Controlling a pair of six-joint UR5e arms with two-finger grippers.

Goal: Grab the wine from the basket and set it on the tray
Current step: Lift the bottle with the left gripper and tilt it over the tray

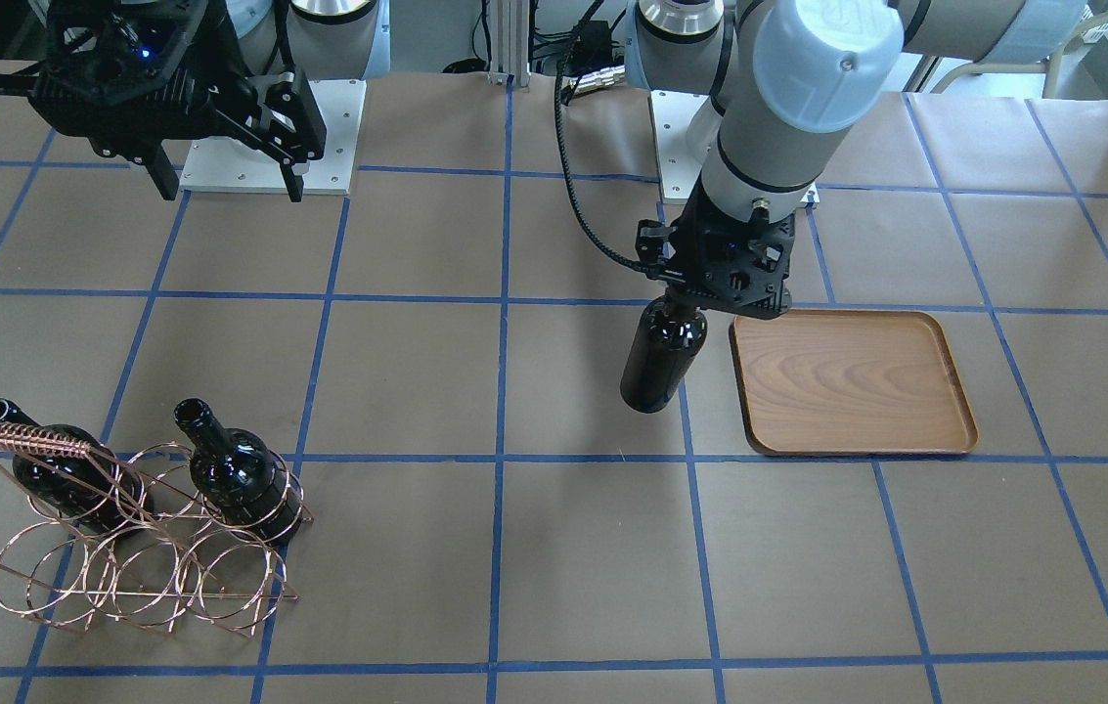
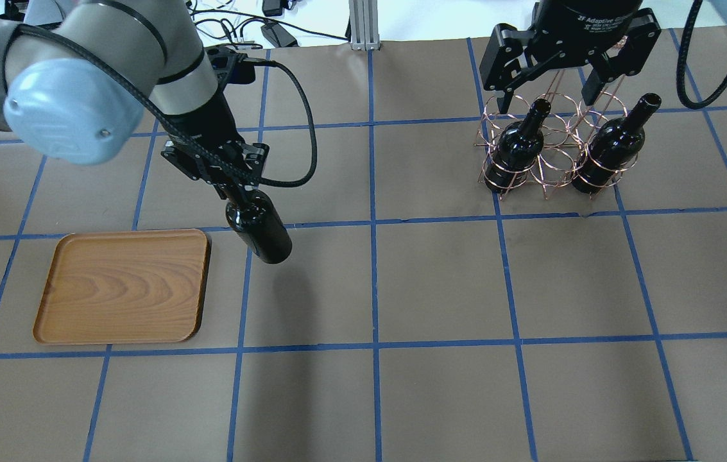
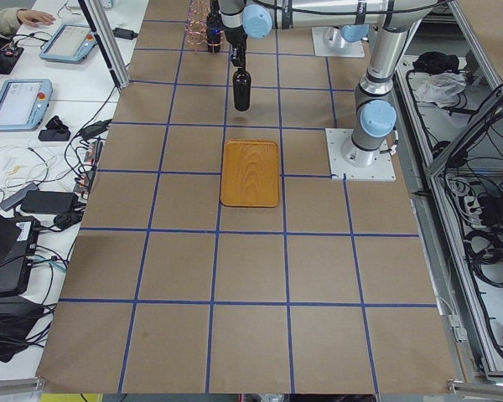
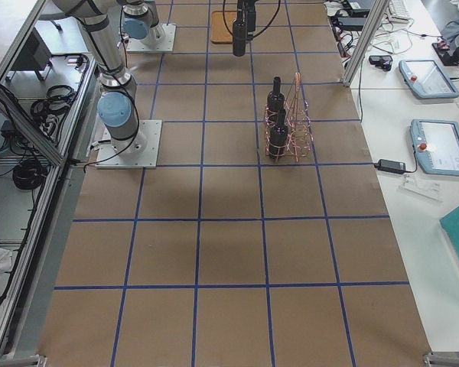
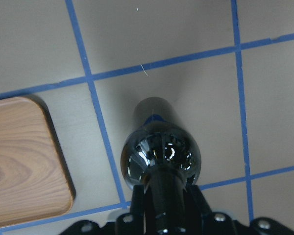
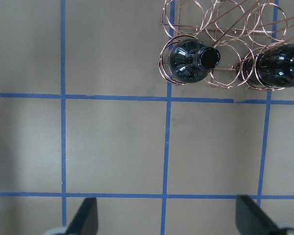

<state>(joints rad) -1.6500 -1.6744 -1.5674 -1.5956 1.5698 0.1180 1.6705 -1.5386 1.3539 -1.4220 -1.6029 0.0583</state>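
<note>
My left gripper [image 2: 235, 190] is clamped tight round the neck of the wine bottle [image 2: 262, 232]. The bottle hangs neck-up over the table [image 2: 440, 289], just off the tray [image 2: 81, 308] at its 2 o'clock corner in the overhead view. My right gripper [image 2: 549, 101] is spread wide, holding nothing. It sits at 12 o'clock of the basket [image 2: 548, 170], where two more bottles [image 2: 517, 151] stand.

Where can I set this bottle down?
The flat brown wooden tray is wholly bare, right beside the dark glass bottle in the left pincer. Table squares between tray and copper wire basket are bare too; the basket itself still has empty rings.
</note>
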